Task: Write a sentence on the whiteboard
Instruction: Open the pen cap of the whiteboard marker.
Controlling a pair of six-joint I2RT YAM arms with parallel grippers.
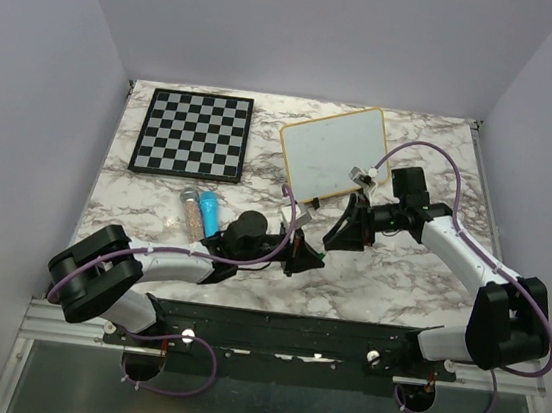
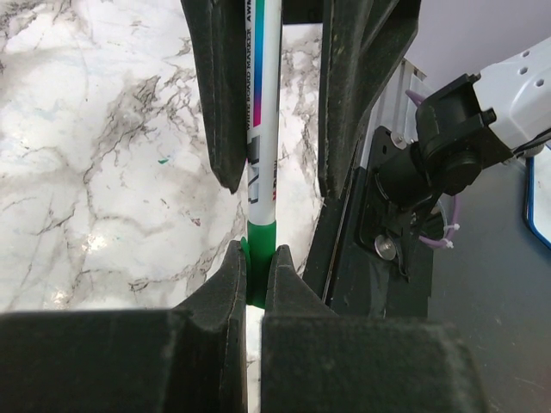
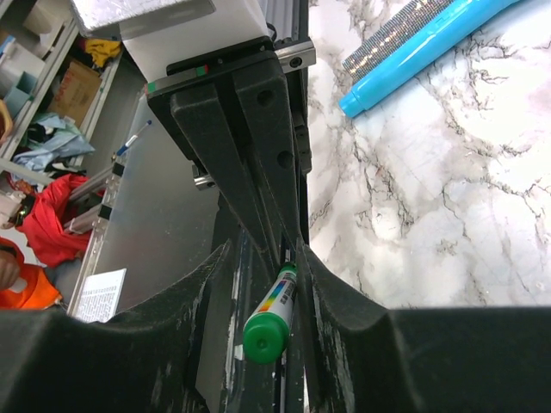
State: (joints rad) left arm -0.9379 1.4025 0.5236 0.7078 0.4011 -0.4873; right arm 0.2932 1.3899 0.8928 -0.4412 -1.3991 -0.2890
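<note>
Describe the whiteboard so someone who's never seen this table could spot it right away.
On the marble table, look at the far edge, right of the chessboard. The whiteboard is the white panel lying askew with a light-wood frame, not checkered.

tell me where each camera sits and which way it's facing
Top: fixed above and behind the arms, looking down at the table, chessboard and whiteboard; both arms show.
Left wrist: on the left arm, looking along the left hand, shut on the marker; the right hand straddles it beyond.
Right wrist: on the right arm, looking along the right hand toward the table's left side; the left hand shows beyond.
Shared: both wrist views show the marker, from opposite ends.
</note>
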